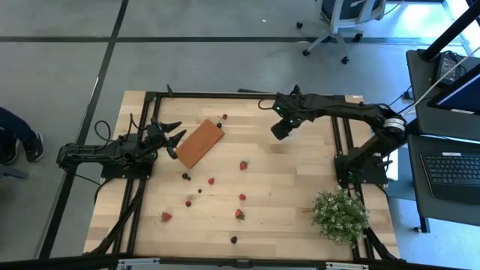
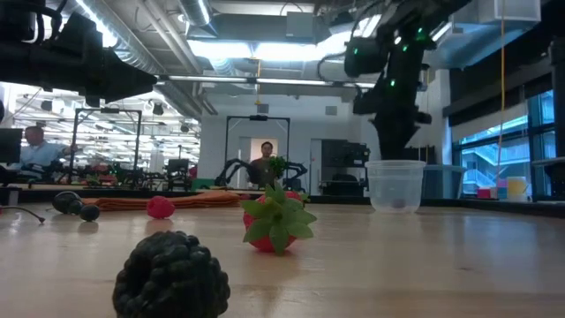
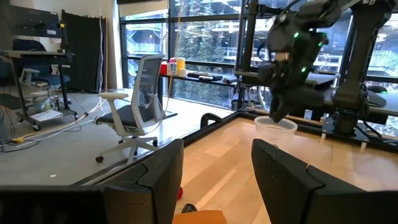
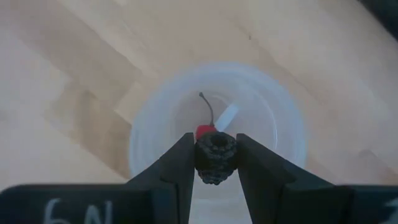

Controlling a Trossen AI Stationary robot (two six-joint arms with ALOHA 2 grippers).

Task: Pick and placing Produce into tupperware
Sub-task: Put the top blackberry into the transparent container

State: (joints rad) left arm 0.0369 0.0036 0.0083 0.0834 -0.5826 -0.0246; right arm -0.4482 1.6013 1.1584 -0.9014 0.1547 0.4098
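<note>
From my station I see the right gripper (image 4: 214, 163) hanging over the tupperware (image 4: 217, 134) near the far right part of the tabletop (image 1: 285, 187), its jaws clamped on a dark berry (image 4: 216, 157) directly above the cup's mouth; inside the cup lies a small red fruit (image 4: 204, 131) with a thin stem; the left gripper (image 1: 177, 138) waits by the left edge, its jaws spread and holding nothing, its fingertips just beside the orange-brown block (image 1: 200, 142); the remaining produce is scattered across the middle and near part of the tabletop, a red strawberry (image 2: 275, 221) and a black berry (image 2: 170, 276) among it; a bushy green plant (image 1: 341, 216) stands at the near right corner.
</note>
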